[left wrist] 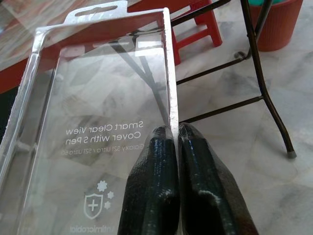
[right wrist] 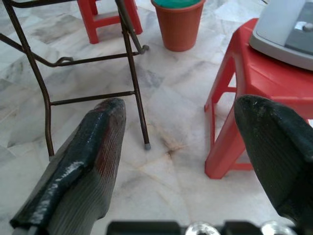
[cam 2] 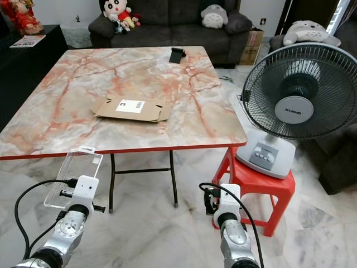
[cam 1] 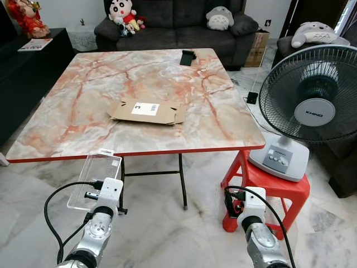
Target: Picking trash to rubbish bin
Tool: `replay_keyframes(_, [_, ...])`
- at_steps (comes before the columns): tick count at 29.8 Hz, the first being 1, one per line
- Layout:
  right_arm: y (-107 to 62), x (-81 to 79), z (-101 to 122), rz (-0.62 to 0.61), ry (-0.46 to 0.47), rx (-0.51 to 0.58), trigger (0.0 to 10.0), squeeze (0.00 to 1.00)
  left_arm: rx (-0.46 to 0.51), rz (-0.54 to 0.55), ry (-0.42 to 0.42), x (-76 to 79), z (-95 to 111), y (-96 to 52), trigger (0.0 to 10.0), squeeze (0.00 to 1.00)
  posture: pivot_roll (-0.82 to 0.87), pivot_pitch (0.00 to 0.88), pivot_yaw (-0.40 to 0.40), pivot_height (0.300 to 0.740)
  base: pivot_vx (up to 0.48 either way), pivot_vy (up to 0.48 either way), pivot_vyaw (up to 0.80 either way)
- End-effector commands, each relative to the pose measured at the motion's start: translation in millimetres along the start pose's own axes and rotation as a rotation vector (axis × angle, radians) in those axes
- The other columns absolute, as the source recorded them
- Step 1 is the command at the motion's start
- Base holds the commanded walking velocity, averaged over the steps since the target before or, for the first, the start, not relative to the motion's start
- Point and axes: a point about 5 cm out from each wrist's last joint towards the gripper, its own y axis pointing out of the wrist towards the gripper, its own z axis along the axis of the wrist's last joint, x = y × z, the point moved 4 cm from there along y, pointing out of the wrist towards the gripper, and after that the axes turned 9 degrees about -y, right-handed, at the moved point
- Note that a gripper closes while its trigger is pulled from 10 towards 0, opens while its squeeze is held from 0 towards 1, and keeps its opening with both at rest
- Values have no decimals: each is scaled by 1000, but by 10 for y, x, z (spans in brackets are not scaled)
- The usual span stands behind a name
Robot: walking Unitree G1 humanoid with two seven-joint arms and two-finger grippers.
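Left pincer (left wrist: pixel 175 131) pinches clear plastic package (left wrist: pixel 93 122) — its far edges cropped.

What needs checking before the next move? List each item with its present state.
1. Grip on the trash: ok. The left gripper is shut on the edge of the clear plastic phone-cover package.
2. Package clear of the marble-pattern folding table: ok. It hangs below and in front of the table's red edge.
3. Right gripper free: ok. Its fingers are wide open and empty, low beside the red plastic stool.
4. More trash left: not ok. The flattened brown cardboard box lies on the table.
5. Bin located: cannot tell. An orange-brown round bin stands on the floor beyond the table legs; whether it is the rubbish bin is unclear.
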Motion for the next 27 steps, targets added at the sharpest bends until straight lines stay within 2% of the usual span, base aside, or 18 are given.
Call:
replay_keyframes(1, [35, -17, 84, 2, 3, 25, 10000, 0, 9, -5, 0, 15, 40, 23, 10000, 0, -47, 0, -18, 740, 0, 0, 0])
replay_keyframes(7, [31, -14, 57, 7, -8, 10, 10000, 0, -22, -20, -10, 43, -39, -8, 10000, 0, -45, 0, -19, 740, 0, 0, 0])
replay_keyframes(10, [-12, 9, -47, 1, -7, -21, 10000, 0, -85, -22, 1, 14, -235, -105, 10000, 0, -43, 0, -19, 740, 0, 0, 0])
replay_keyframes(14, [-52, 24, -132, -2, -6, -44, 10000, 0, -137, -7, 2, -27, -390, -190, 10000, 0, -43, 0, -19, 740, 0, 0, 0])
replay_keyframes(23, [-95, 39, -232, -5, -6, -79, 10000, 0, -198, 6, 6, -70, -563, -293, 10000, 0, -38, 0, -20, 740, 0, 0, 0])
replay_keyframes(27, [-118, 32, -313, 2, -15, -121, 10000, 0, -261, -7, -34, -50, -655, -323, 10000, 0, -38, 0, -20, 740, 0, 0, 0])
